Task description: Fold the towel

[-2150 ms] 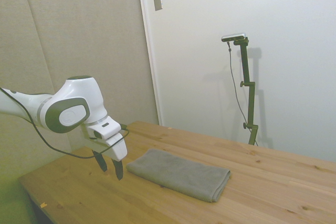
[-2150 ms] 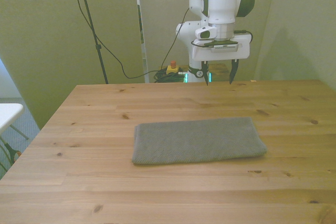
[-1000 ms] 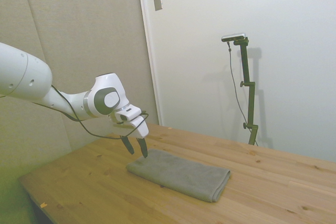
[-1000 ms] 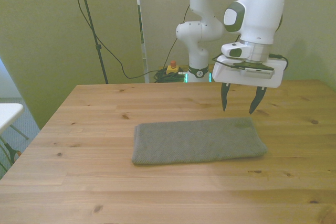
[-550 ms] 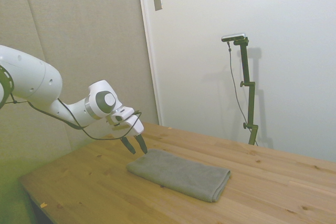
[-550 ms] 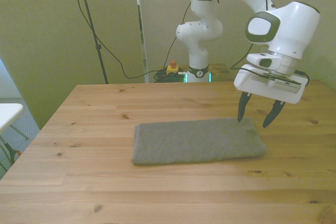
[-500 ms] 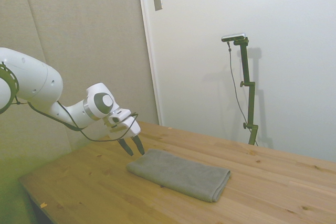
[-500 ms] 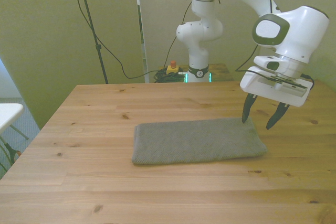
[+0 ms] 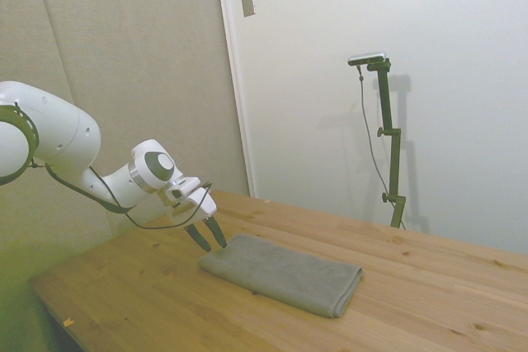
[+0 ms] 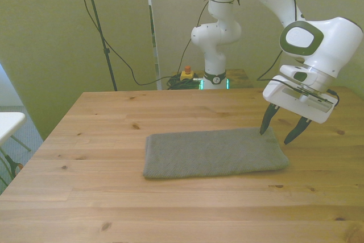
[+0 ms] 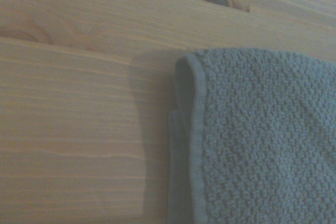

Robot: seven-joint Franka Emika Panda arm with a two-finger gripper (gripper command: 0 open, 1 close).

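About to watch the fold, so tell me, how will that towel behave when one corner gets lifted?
The towel will probably droop: it is soft looped terry. Its stacked layers at the hemmed corner may separate if only the top one is pinched. Likely not slippery for the open hand.

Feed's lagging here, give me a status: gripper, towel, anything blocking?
Gripper open, tilted, low at the towel's corner on the front view's right. Towel flat on the table, not gripped. Nothing in the way.
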